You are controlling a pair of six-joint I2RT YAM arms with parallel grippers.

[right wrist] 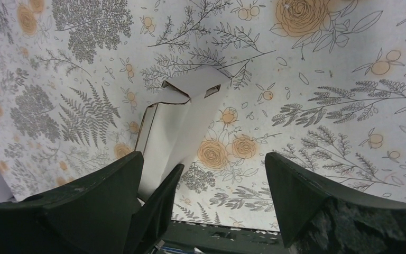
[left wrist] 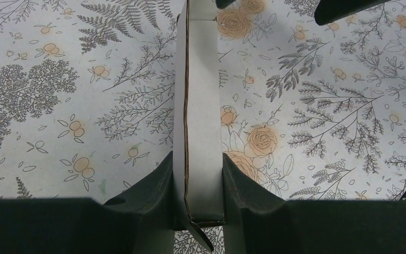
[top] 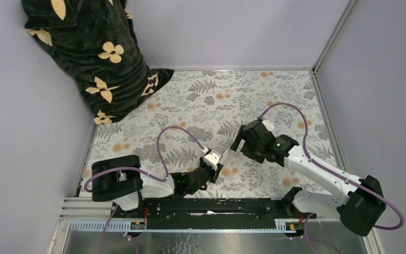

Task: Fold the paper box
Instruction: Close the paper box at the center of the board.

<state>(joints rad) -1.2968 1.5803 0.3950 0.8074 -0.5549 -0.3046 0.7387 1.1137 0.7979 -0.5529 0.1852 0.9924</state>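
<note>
The left gripper (left wrist: 196,159) is clamped narrow on the paper box (left wrist: 201,111), its two dark fingers (left wrist: 156,182) pressing the flat sides of the white cardboard near its lower end. In that wrist view the box runs away from the grip as a slim upright strip, with one raw brown-edged seam down its length and a folded corner at the far end. It is lifted off the floral tablecloth (left wrist: 58,106). From above, the left gripper (top: 213,168) holds the paper box (top: 212,157) close to the middle of the table's near side, just beyond the black rail (top: 217,205). The right gripper (top: 237,142) hangs just beside it on the right with its jaws spread wide, holding nothing. In the right wrist view its fingers (right wrist: 306,196) stand far apart. The paper box (right wrist: 182,116) shows open flaps and two small slots at its top end, and its lower end passes behind the dark finger on the left; whether they touch cannot be told. Bare tablecloth (top: 217,95) lies open beyond both grippers out to the grey walls (top: 243,32). A dark flower-patterned cloth (top: 95,58) is heaped in the far left corner, well apart.
</note>
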